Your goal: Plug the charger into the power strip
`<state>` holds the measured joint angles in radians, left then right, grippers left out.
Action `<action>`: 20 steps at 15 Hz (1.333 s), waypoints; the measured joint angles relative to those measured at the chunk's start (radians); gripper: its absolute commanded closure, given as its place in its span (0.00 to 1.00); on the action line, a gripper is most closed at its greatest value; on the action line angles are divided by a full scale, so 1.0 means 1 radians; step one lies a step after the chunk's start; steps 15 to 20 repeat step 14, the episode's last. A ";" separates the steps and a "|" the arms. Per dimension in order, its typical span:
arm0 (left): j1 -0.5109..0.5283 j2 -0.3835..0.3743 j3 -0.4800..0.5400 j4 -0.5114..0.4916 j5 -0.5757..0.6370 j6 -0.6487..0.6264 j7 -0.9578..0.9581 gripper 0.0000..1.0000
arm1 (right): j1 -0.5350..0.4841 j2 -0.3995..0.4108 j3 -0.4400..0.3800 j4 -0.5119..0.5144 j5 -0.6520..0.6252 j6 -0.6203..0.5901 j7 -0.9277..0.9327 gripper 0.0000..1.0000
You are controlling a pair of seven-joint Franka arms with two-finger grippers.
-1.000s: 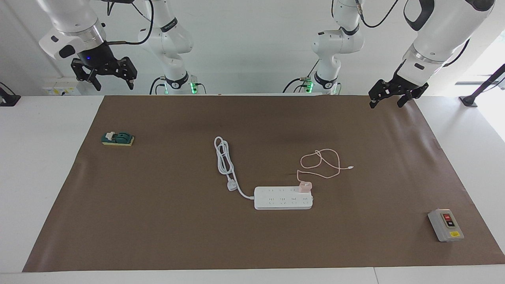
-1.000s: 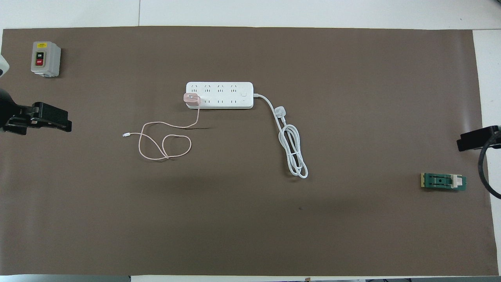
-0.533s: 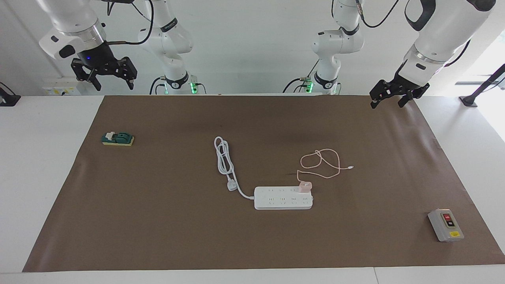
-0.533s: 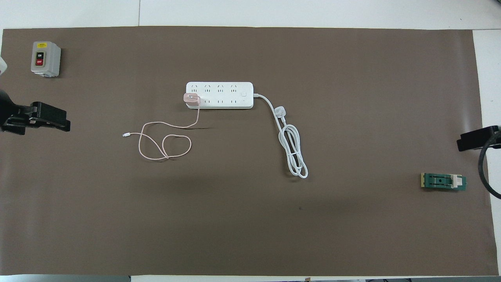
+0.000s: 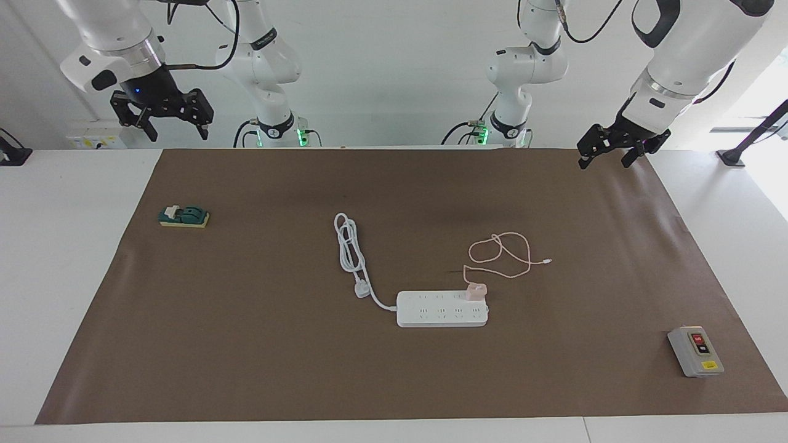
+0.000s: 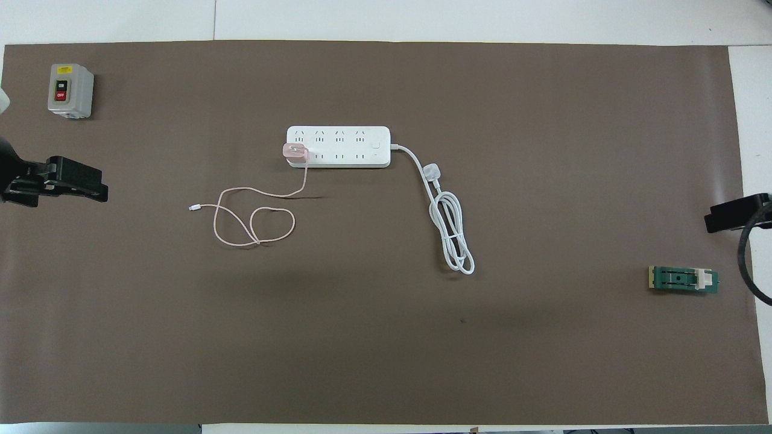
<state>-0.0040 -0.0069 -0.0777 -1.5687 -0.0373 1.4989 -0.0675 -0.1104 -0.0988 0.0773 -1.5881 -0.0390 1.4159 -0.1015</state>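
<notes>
- The charger (image 5: 475, 291) sits plugged into the power strip (image 5: 441, 309), at the strip's end toward the left arm, in the row nearer the robots.
- Its thin pink cable (image 5: 502, 253) loops loosely on the mat, nearer the robots than the strip.
- The strip lies flat near the middle of the brown mat (image 5: 246, 344); its thick white cord (image 5: 349, 246) is coiled beside it, ending in a white plug (image 5: 362, 289).
- The mat covers most of the white counter (image 5: 61, 258).
- A grey switch box (image 5: 695, 351) stands at the left arm's end, a green block (image 5: 183, 216) at the right arm's end.
- The left gripper (image 5: 606, 154) hangs spread, holding nothing, high over the mat's end on the left arm's side.
- The right gripper (image 5: 165, 120) waits raised, spread, empty.
- White wall beyond.
</notes>
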 measured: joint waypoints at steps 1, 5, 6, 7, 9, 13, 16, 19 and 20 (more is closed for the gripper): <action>0.000 0.000 -0.001 0.001 0.007 0.000 0.000 0.00 | 0.000 0.000 0.000 0.000 0.000 0.000 0.000 0.00; 0.000 0.001 -0.002 0.001 0.028 0.000 0.000 0.00 | 0.000 0.000 0.000 0.000 0.000 0.000 0.000 0.00; 0.000 0.001 -0.002 0.001 0.028 0.000 0.000 0.00 | 0.000 0.000 0.000 0.000 0.000 0.000 0.000 0.00; 0.000 0.001 -0.002 0.001 0.028 0.000 0.000 0.00 | 0.000 0.000 0.000 0.000 0.000 0.000 0.000 0.00; 0.000 0.001 -0.003 0.001 0.028 0.000 0.000 0.00 | 0.000 0.000 0.000 0.000 0.000 0.000 0.000 0.00; 0.000 0.002 -0.004 0.001 0.028 0.000 0.000 0.00 | 0.000 0.000 0.000 0.000 0.000 0.000 0.000 0.00; 0.000 0.002 -0.004 0.001 0.028 0.000 0.000 0.00 | 0.000 0.000 0.000 0.000 0.000 0.000 0.000 0.00; 0.000 0.002 -0.004 0.001 0.028 0.000 0.000 0.00 | 0.000 0.000 0.000 0.000 0.000 0.000 0.000 0.00; 0.000 0.002 -0.004 0.001 0.028 0.000 0.000 0.00 | 0.000 0.000 0.000 0.000 0.000 0.000 0.000 0.00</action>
